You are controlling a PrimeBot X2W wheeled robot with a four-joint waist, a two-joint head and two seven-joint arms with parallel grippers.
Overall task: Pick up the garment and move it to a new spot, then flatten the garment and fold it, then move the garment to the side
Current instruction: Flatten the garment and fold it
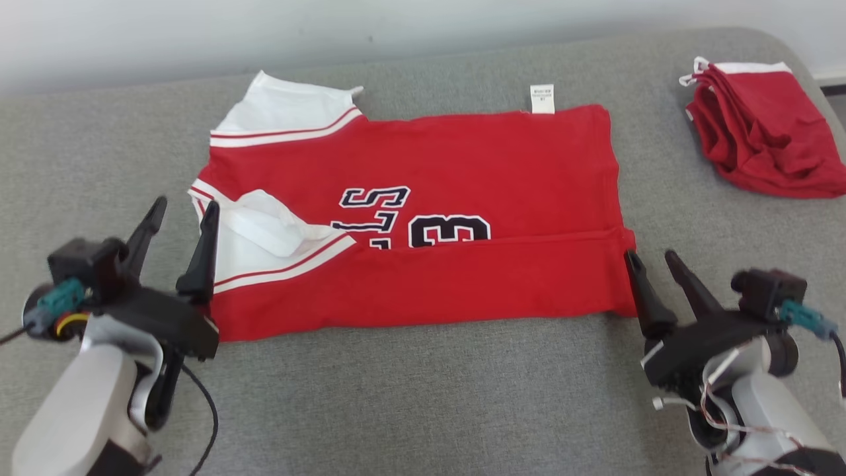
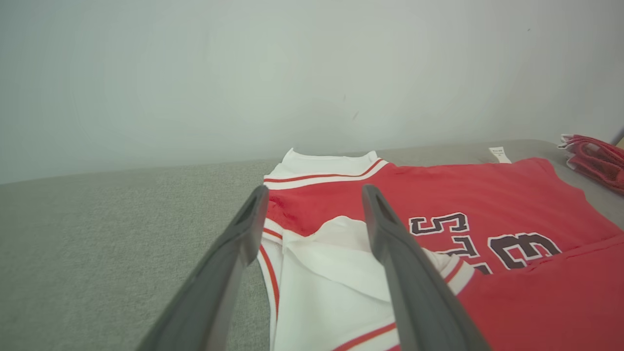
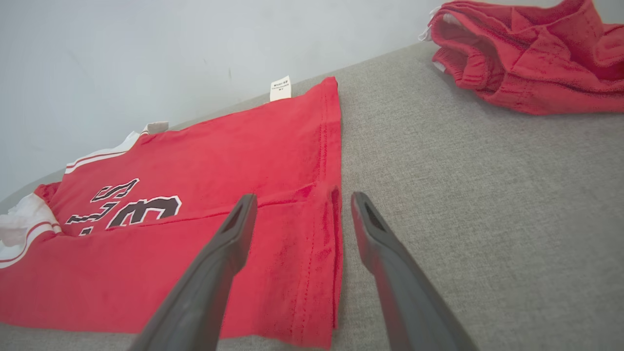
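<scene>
Grey cushion [image 1: 423, 396], grippers [image 1: 186, 203] wide beside garment [image 1: 462, 158]

**Red shorts bunched at the far right corner**

A grey woven fabric surface [image 1: 423, 396] spreads across the whole foreground, its far right corner rounded. On that corner lies a pair of red shorts [image 1: 760, 139], bunched into loose folds and not laid flat. A white band [image 1: 753, 67] runs along their far edge, with a white cord loop [image 1: 691, 73] at its left end. Behind the surface stands a plain pale wall [image 1: 198, 33].
</scene>
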